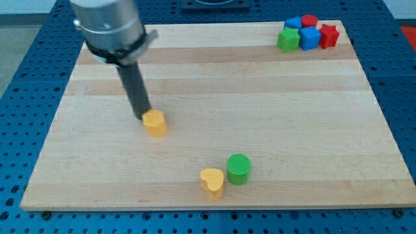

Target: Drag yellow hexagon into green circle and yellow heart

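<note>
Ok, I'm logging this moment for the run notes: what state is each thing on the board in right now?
my tip: down on the board, touching the yellow hexagon's upper-left side
yellow hexagon: flat, apart from the pair
yellow heart: near the bottom edge, beside the green circle
green circle: upright, just right of the heart
red, blue and green blocks: clustered in the top-right corner

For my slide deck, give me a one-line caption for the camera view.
My tip touches the yellow hexagon's upper-left side, with the green circle and yellow heart waiting toward the view's bottom center.
</note>
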You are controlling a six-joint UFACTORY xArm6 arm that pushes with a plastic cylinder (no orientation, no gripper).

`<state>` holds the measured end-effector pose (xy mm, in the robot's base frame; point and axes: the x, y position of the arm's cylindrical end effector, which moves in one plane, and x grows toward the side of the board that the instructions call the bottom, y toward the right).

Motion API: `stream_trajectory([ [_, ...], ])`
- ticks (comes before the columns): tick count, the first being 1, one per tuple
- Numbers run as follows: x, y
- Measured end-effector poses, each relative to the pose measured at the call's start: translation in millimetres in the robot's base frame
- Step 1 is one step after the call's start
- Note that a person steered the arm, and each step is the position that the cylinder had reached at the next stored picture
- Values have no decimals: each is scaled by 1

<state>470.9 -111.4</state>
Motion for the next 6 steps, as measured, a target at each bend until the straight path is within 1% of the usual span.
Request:
stream_trajectory([
  [1, 32, 52],
  [2, 30, 49],
  [3, 18, 15],
  [4, 37, -9],
  [5, 63, 13],
  [6, 65, 63],
])
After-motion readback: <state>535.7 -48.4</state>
